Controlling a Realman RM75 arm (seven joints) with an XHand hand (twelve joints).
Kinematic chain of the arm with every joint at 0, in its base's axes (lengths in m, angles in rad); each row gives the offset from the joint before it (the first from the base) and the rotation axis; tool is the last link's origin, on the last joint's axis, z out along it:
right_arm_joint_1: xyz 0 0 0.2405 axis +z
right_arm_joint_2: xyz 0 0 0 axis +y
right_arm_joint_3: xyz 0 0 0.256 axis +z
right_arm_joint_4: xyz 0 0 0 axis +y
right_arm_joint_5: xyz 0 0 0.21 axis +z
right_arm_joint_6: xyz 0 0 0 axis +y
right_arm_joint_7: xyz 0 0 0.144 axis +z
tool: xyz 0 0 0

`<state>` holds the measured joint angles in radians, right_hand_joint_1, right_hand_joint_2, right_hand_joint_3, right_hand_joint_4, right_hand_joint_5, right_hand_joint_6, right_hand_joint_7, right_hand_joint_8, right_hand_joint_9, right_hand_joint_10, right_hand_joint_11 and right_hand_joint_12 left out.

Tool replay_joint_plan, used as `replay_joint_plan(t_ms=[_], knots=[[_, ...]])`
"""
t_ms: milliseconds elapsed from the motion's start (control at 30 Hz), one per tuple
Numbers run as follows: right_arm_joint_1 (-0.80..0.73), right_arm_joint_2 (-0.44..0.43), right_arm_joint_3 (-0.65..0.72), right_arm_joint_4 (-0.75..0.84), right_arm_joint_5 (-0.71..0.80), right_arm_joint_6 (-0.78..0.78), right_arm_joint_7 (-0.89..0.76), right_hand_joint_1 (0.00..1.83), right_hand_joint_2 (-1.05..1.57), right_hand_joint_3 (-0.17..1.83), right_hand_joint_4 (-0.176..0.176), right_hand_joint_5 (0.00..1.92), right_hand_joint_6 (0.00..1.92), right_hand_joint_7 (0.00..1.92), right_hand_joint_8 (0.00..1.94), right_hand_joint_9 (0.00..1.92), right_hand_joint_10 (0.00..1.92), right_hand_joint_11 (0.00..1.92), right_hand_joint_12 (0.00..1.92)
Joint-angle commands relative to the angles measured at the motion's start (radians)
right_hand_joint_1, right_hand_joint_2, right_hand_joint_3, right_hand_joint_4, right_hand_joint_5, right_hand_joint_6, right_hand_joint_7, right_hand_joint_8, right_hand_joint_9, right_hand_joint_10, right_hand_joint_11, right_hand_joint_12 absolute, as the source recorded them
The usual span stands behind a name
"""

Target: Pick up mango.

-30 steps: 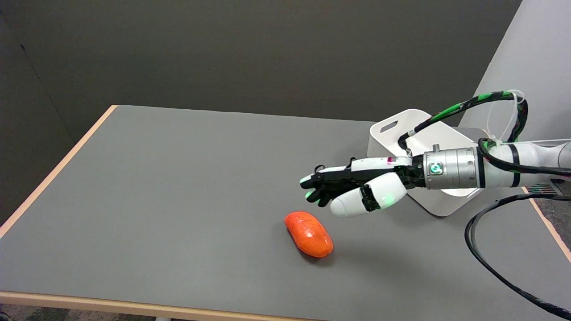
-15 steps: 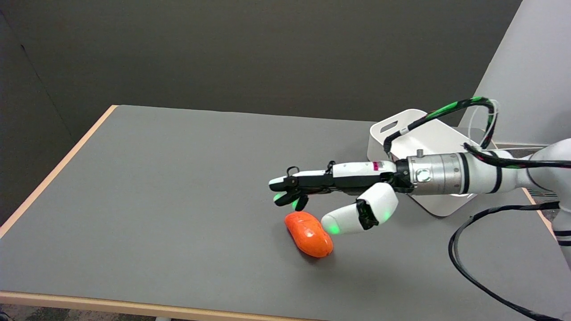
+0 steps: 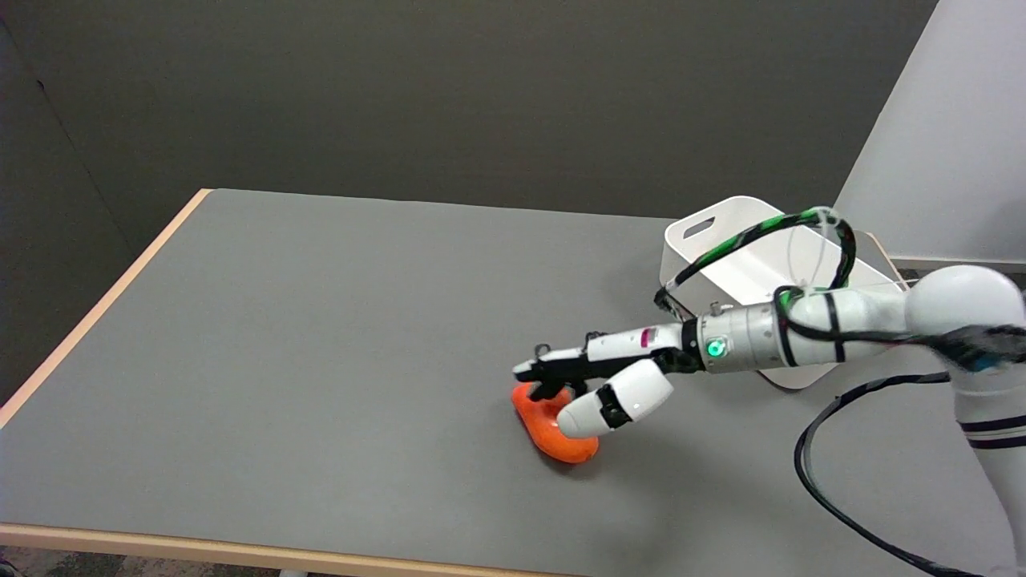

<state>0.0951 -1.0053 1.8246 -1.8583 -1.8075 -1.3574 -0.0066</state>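
Orange mango (image 3: 545, 429) lies flat on the grey surface (image 3: 321, 336), a bit right of centre and toward the near edge, long axis running from upper left to lower right. Still resting on the surface, not lifted.

Right hand (image 3: 597, 381) is right over it, low. Dark fingers (image 3: 553, 370) stretch out leftward across the mango's far upper end; fingertips curl down and look to be touching the fruit's top, though contact is hard to confirm from this angle. White thumb (image 3: 613, 401) comes down on the mango's right side, covering part of it, seemingly against it. Fingers and thumb are apart on either side of the fruit, not closed around it; hand reads as open, no grip yet.

Green light glows on the silver wrist (image 3: 733, 346). White right arm (image 3: 882, 312) comes in from the right, with a black-and-green cable (image 3: 753, 232) looping above the wrist and a black cable (image 3: 826, 489) hanging down to the surface at lower right.

White bin (image 3: 705, 232) with a handle slot sits behind the wrist near the surface's far right corner, well apart from the mango. Surface has a light wood edge (image 3: 104, 304). Dark wall behind.
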Motion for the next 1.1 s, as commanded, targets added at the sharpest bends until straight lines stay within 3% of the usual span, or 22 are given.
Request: replay_joint_plan(t_ms=[33,67,133,300,433,633,700,767,867,900,1000,1100], knots=[[0.093,-0.154,-0.116,-0.081,-0.802,-0.142,0.248,0.19,0.72,0.80,-0.176,0.00,0.03,0.01,0.37,0.02,0.76,0.20,1.38],[0.100,-0.152,-0.118,-0.081,-0.802,-0.115,0.253,0.19,0.74,0.73,-0.176,0.00,0.01,0.00,0.35,0.00,0.77,0.20,1.39],[0.116,-0.142,-0.129,-0.086,-0.800,-0.004,0.259,0.17,0.72,0.90,-0.176,0.00,0.00,0.01,0.27,0.00,0.73,0.20,1.36],[0.154,-0.155,-0.137,-0.091,-0.784,0.234,0.261,0.19,0.67,0.86,-0.176,0.00,0.00,0.00,0.15,0.00,0.66,0.19,1.34],[0.171,-0.152,-0.130,-0.084,-0.708,0.416,0.261,0.24,0.67,0.91,-0.176,0.00,0.02,0.00,0.17,0.00,0.69,0.23,1.34],[0.053,-0.097,-0.115,-0.066,-0.478,1.010,0.251,0.28,0.62,0.89,-0.176,0.02,0.09,0.04,0.31,0.06,0.75,0.25,1.43],[0.004,-0.068,-0.120,-0.063,-0.431,1.173,0.256,0.35,0.63,0.93,-0.154,0.03,0.12,0.06,0.29,0.07,0.67,0.14,1.26],[-0.019,-0.030,-0.118,-0.068,-0.395,1.204,0.259,0.41,0.65,0.96,-0.129,0.04,0.14,0.08,0.29,0.08,0.64,0.09,1.18],[-0.054,0.035,-0.124,-0.067,-0.328,1.241,0.261,0.52,0.68,1.00,-0.077,0.08,0.32,0.21,0.37,0.22,0.69,0.12,1.21],[-0.066,0.043,-0.126,-0.065,-0.316,1.263,0.261,0.55,0.69,1.01,-0.074,0.10,0.38,0.25,0.40,0.26,0.72,0.13,1.23],[-0.098,0.024,-0.123,-0.064,-0.328,1.359,0.261,0.70,0.77,0.92,-0.053,0.21,0.68,0.40,0.50,0.39,0.89,0.28,1.45],[-0.132,-0.019,-0.117,-0.053,-0.322,1.509,0.262,0.72,0.80,0.91,-0.036,0.25,0.94,0.51,0.63,0.49,1.04,0.37,1.64]])
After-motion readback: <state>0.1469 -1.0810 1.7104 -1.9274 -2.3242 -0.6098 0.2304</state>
